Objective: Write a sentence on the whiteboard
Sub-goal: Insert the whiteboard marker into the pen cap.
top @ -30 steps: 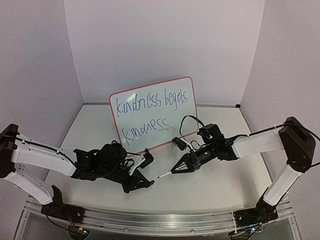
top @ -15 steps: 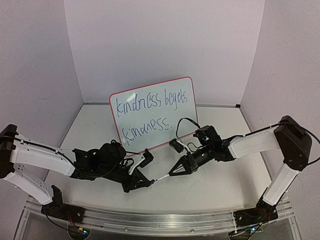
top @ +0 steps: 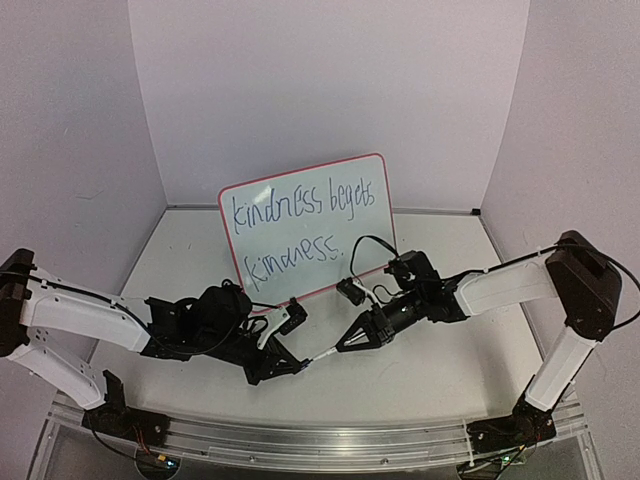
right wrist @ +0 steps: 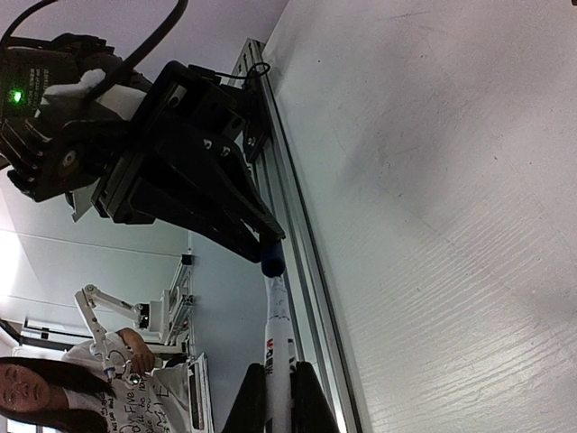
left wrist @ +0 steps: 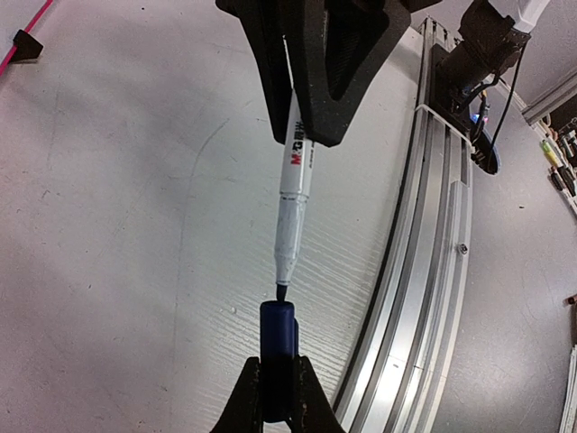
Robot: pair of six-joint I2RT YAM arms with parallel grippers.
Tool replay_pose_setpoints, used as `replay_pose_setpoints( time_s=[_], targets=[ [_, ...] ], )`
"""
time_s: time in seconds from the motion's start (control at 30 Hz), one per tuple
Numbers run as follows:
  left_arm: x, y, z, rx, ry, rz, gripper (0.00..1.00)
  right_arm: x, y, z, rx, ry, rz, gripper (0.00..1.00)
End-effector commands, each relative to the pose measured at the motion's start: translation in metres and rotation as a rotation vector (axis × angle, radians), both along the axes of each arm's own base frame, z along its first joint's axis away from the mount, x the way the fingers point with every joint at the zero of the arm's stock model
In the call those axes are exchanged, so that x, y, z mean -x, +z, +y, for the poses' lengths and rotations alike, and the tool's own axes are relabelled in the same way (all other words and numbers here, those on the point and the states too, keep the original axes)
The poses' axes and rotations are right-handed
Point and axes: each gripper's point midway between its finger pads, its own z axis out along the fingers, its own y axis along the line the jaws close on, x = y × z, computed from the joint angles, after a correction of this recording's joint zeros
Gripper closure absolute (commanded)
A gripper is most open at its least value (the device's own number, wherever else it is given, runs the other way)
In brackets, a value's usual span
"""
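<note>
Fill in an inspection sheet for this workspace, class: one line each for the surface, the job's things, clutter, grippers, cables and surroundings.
Surface: white table, faintly scuffed.
Job's things: whiteboard stands at the back, its sentence written in two blue lines; marker pen uncapped, tip at the mouth of the blue cap.
Clutter: nothing seen.
Grippers: left gripper shut on the cap; right gripper shut on the marker pen.
Cables: black cable loops above the right wrist.
Surroundings: plain walls on three sides; metal rail along the near edge.
</note>
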Motion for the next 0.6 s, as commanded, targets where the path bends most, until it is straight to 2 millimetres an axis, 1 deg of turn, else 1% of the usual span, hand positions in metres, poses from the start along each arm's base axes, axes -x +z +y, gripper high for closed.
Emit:
replay_pose_setpoints(
  time_s=[0.0, 0.27, 0.57],
  targets=[
    [-0.003, 0.039, -0.017, 0.107, -0.014, -0.042, 1.00, 0.000, 0.010, 0.009, -0.040, 0.032, -0.031, 1.00],
    [-0.003, 0.042, -0.019, 0.113, -0.021, -0.043, 1.00, 0.002, 0.012, 0.011, -0.046, 0.043, -0.034, 1.00],
    [-0.002, 0.052, -0.023, 0.135, -0.038, -0.050, 1.00, 0.003, 0.014, 0.014, -0.057, 0.056, -0.040, 1.00]
  ],
)
